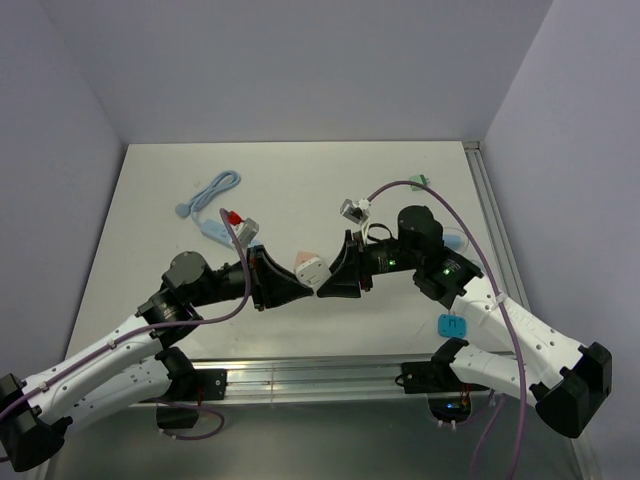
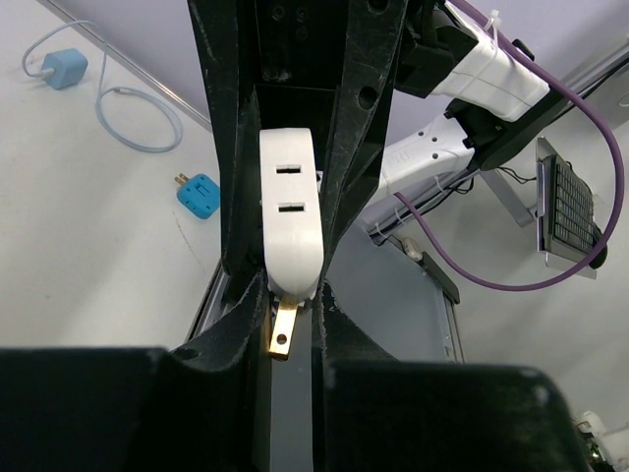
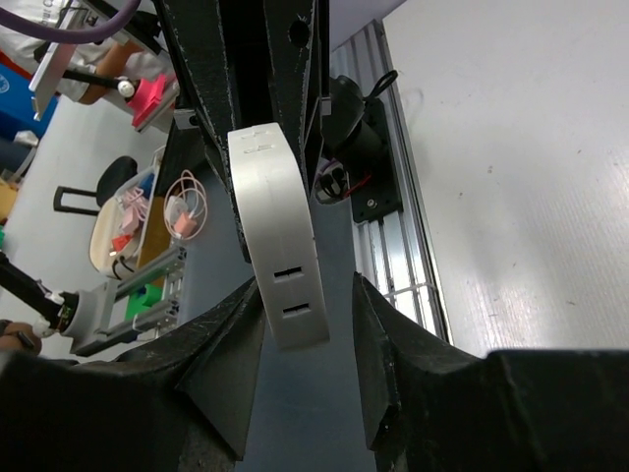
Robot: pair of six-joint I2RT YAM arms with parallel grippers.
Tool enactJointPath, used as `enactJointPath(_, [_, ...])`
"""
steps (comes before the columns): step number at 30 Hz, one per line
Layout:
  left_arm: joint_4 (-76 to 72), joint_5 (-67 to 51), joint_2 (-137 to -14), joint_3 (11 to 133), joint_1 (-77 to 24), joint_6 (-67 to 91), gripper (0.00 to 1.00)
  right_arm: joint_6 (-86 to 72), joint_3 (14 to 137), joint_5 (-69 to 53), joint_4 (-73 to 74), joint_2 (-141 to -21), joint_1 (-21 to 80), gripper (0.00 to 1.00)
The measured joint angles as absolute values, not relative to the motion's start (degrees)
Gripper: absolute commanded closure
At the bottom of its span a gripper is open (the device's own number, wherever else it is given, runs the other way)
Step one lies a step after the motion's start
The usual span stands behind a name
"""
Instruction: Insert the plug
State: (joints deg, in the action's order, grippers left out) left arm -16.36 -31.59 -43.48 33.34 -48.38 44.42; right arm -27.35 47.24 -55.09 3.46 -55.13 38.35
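Now the left gripper [image 2: 285, 300] pinches the white adapter [image 2: 290, 177] — brass prong [image 2: 283, 329] showing. Right gripper [image 3: 305, 295] straddles it, jaws parted

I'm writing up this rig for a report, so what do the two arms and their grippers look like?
The left arm and right arm have white shells with black joints. The left gripper and right gripper are black, wedge-shaped, two-fingered. A purple cable runs along each arm; small green lights glow on the right arm.

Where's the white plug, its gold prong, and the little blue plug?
White plastic plug [image 2: 288, 211], left wrist view, slotted face.
Brass prong [image 2: 285, 320], left wrist view, flat blade.
Small blue plug [image 2: 200, 194], left wrist view, body.
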Motion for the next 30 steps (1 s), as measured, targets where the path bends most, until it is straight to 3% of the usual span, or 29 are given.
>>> enactJointPath(14, [-16.53, -31.68, -43.46, 33.01, -48.14, 44.51, 1.00, -26.41, 47.27, -55.64, 3.38, -55.66, 37.78, 0.53])
enactJointPath(18, [-16.62, -32.18, -43.48, 33.01, -48.14, 44.64, 1.00, -25.43, 47.35, -56.18, 3.44, -55.61, 37.60, 0.43])
enactJointPath(23, [-16.86, -32.86, -43.46, 33.01, -48.14, 44.71, 1.00, -24.12, 47.79, -56.16, 3.90, -55.53, 36.75, 0.40])
enactJointPath(30, [-16.93, -32.86, -43.44, 33.01, -48.14, 44.88, 1.00, -24.93, 47.90, -57.56, 2.74, -55.61, 35.53, 0.44])
